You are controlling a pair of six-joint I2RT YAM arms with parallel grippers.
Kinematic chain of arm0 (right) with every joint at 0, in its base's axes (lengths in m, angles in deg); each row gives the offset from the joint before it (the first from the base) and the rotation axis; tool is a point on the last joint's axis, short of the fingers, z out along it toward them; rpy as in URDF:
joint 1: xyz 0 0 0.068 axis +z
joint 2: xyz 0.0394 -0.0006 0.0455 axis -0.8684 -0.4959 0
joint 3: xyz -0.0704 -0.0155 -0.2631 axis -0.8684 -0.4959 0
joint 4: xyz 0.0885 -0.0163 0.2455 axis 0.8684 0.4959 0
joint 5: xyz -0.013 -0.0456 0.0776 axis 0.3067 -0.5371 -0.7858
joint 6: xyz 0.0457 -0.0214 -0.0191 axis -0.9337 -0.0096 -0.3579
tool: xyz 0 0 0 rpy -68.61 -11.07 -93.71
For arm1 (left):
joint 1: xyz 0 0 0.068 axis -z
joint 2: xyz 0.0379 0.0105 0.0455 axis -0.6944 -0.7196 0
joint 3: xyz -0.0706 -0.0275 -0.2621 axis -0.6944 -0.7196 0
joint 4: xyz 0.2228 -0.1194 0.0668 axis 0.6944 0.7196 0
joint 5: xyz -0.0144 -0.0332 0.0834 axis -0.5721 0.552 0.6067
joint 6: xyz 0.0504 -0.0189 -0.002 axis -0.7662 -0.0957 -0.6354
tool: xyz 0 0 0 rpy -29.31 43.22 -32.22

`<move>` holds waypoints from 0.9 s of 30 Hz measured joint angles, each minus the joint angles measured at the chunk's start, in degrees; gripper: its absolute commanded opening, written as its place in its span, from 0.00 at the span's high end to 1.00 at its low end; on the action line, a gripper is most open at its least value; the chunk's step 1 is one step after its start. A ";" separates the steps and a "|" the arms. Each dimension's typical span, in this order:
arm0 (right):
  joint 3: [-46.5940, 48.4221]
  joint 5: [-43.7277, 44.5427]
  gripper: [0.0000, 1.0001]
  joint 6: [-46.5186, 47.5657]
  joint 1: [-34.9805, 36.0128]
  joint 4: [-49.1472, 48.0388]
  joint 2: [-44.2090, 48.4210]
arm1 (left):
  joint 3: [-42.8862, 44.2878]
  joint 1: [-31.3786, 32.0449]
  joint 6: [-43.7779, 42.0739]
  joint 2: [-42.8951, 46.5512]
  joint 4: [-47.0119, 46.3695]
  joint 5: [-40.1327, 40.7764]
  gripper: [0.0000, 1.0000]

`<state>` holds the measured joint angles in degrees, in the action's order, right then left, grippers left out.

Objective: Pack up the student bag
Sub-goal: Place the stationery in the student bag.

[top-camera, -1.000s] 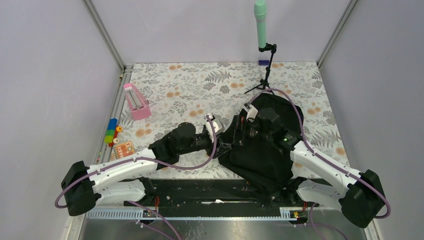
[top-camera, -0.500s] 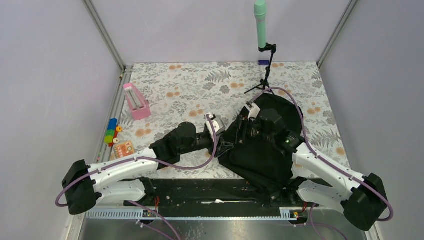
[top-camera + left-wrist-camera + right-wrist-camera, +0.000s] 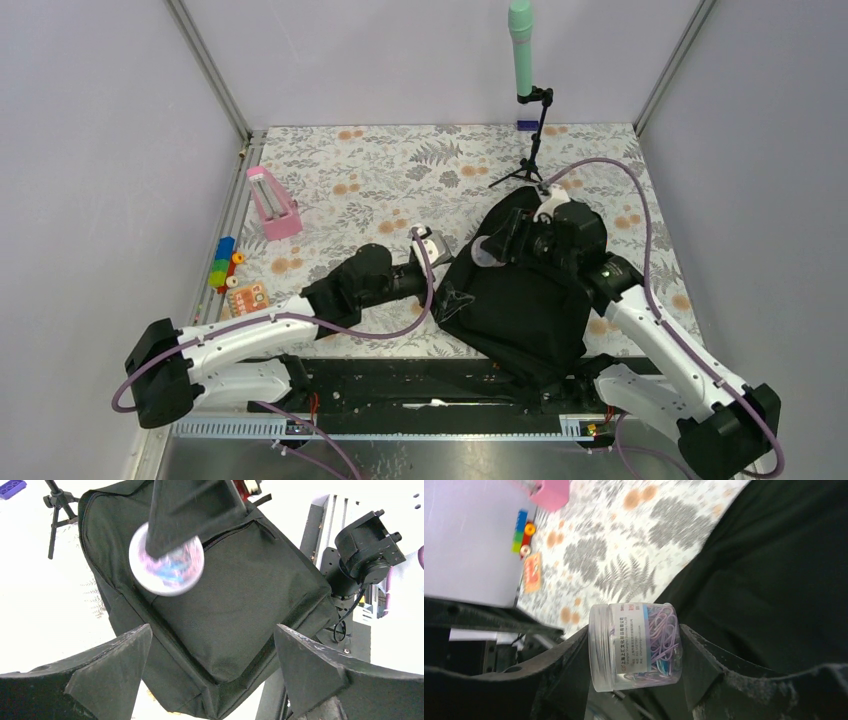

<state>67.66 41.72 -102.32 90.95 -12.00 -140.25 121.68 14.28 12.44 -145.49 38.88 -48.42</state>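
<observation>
Right wrist view: my right gripper [image 3: 635,652] pinches a clear jar [image 3: 624,630] of pastel paper clips by its sides, held above the black bag [image 3: 774,570]. My left gripper [image 3: 211,632] is spread wide and empty, facing the bag's front panel. From above, the bag lies flat on the floral table [image 3: 380,170], right of centre, at the near edge.

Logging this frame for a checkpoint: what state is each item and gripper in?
Soft black fabric backpack: lying flat, not gripped.
Clear plastic jar of paper clips: lid on, held aloft.
Right gripper: shut on the jar.
Left gripper: open, empty.
</observation>
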 measured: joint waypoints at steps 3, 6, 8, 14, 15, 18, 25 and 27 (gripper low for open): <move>1.01 0.90 0.48 2.67 -6.19 1.27 0.90 | 0.44 0.00 0.33 -1.36 -0.39 0.31 0.01; 1.40 1.49 0.48 5.03 -11.85 2.21 1.16 | 4.83 -0.20 0.35 -7.13 1.75 -0.20 0.01; 1.40 1.42 0.48 6.16 -15.63 2.34 1.14 | 9.03 -0.42 0.15 -11.69 3.65 -1.16 0.01; 1.22 0.81 0.48 7.91 -24.63 3.30 1.53 | 21.68 -2.32 -1.68 -25.35 7.17 -9.35 0.01; 0.72 0.46 0.48 8.07 -26.01 3.37 2.12 | 23.74 -2.75 -2.03 -27.69 7.74 -11.10 0.01; -0.74 -0.04 0.47 8.31 -28.02 4.44 4.42 | 28.41 -3.87 -3.10 -33.16 8.98 -15.47 0.02; -2.05 0.00 0.46 9.40 -29.22 9.18 9.64 | 36.92 -7.52 -3.67 -43.80 12.31 -25.16 0.05; -2.03 0.26 0.46 9.94 -29.68 10.67 10.93 | 38.32 -8.48 -3.74 -45.75 13.16 -27.15 0.05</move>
<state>65.62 41.98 -92.37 61.27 -1.33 -129.33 159.99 5.80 8.70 -191.24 52.04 -75.56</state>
